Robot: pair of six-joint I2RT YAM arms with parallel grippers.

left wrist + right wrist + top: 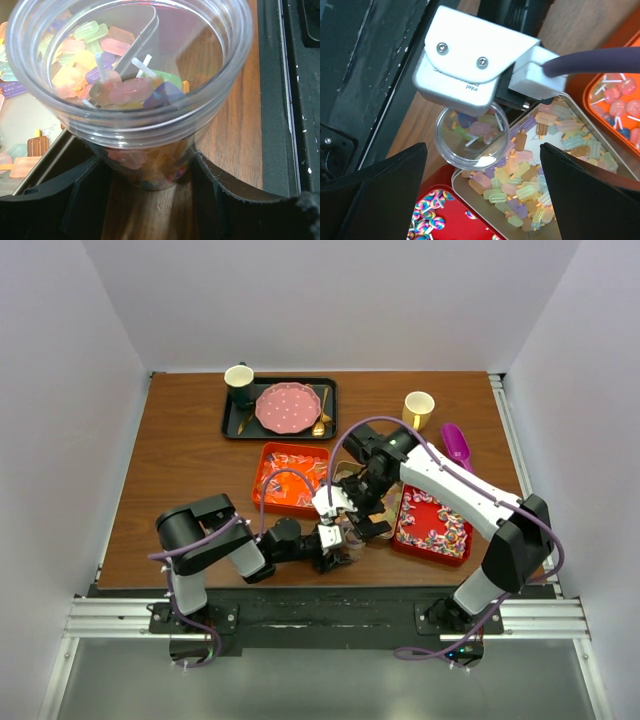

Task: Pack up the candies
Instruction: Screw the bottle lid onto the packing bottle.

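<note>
My left gripper (338, 540) (150, 200) is shut on a clear plastic jar (130, 100) standing on the wood near the table's front edge. Several pastel and lollipop candies (125, 90) lie in it. My right gripper (358, 512) (485, 200) is open and empty, hovering above the jar (471, 135) and a silver tray (465, 192) of pastel popsicle-shaped candies (545, 175). A red tray (432, 525) of swirled lollipop candies (427, 222) is on the right. An orange tray (292, 478) holds red-orange lollipop candies (620, 100).
A black tray (232, 420) at the back holds a pink dotted plate (290, 407), a dark cup (239, 383) and gold cutlery. A yellow mug (418, 408) and a purple scoop (458, 446) stand at the back right. The black table edge rail (280, 100) is in front of the jar.
</note>
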